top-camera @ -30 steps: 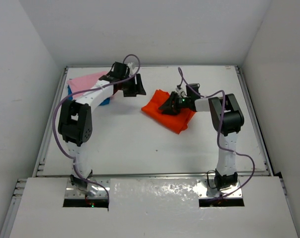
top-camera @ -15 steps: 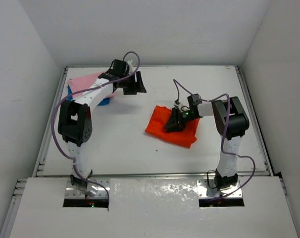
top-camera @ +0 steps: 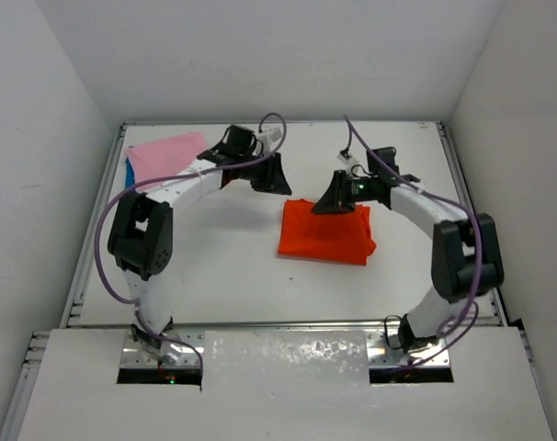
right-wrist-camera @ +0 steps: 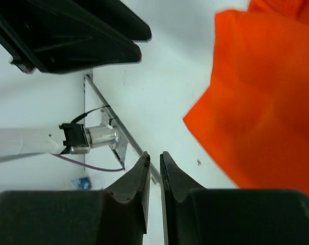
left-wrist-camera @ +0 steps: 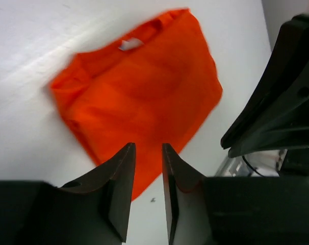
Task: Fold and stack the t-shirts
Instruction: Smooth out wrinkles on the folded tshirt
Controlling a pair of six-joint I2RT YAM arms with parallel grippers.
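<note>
Orange-red t-shirt (top-camera: 324, 231) lain folded at worktop centre, released. Left gripper (left-wrist-camera: 146, 168) and right gripper (right-wrist-camera: 153, 168) nearly closed, empty. Pink t-shirt (top-camera: 164, 152) at far-left corner. Cloth judged light, limp; best pinched at folded edge.

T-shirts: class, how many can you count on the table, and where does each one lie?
3. The orange shirt lies mid-table; the pink shirt lies at the far left corner, over a blue shirt of which only an edge shows.

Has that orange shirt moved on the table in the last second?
Yes. The orange shirt slid toward the table's near edge, and now lies flatter and squarer.
</note>
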